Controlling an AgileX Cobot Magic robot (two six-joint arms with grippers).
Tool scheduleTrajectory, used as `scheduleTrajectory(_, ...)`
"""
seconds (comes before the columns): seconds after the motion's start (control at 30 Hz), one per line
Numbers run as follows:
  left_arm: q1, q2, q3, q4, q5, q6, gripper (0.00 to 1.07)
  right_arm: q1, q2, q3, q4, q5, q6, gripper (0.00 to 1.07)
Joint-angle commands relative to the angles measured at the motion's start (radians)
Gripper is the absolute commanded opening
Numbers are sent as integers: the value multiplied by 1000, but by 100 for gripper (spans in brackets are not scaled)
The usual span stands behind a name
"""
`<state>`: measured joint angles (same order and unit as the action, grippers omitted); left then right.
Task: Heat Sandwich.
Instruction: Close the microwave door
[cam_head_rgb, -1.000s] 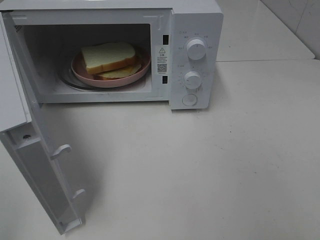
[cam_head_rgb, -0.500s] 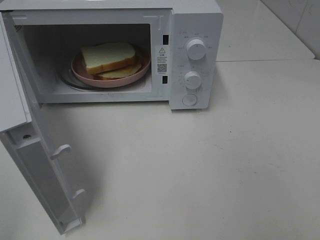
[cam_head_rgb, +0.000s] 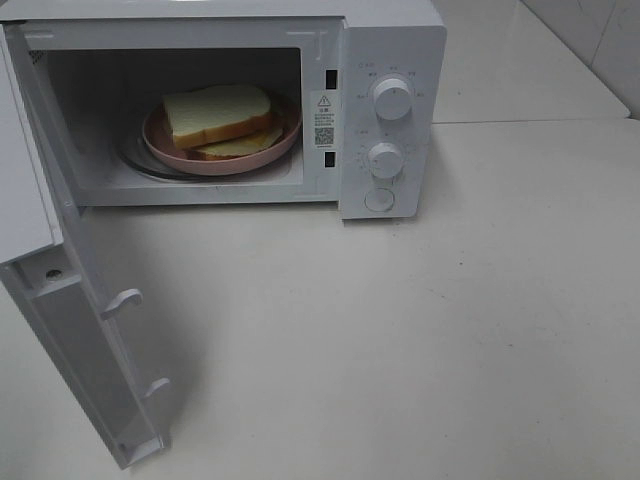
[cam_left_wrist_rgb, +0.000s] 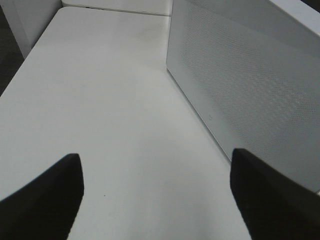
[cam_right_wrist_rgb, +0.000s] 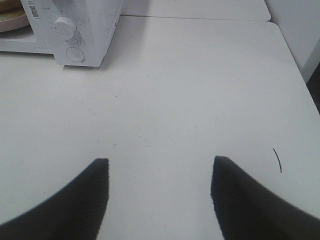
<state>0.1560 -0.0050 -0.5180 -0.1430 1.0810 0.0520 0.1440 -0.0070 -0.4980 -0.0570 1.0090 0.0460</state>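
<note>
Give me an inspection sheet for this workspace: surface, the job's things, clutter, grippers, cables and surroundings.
Surface: white table, bare in front of the microwave; one thin dark mark.
Job's things: sandwich on pink plate inside the microwave; door wide open.
Clutter: nothing seen.
Grippers: left gripper open, empty, beside a perforated white panel; right gripper open, empty, over bare table.
Cables: nothing seen.
Surroundings: tiled wall at back right.

Left hand, right hand: both spread wide.
</note>
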Motion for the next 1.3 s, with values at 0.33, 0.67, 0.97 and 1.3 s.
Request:
scheduleTrajectory(0.33, -4, -6, 4, 11, -14, -1, 76, -4, -24, -1, -8, -12, -7, 59)
scheduleTrajectory(0.67, -4, -6, -1, -24, -25, -3, 76, -4, -24, -1, -8, -12, -6, 59)
scheduleTrajectory(0.97, -4, 25, -22, 16, -142, -2, 76, -4, -24, -1, -8, -12, -6, 59)
scheduleTrajectory(1.3, -4, 135, 102, 24, -528, -3, 76, -4, -24, -1, -8, -12, -7, 59)
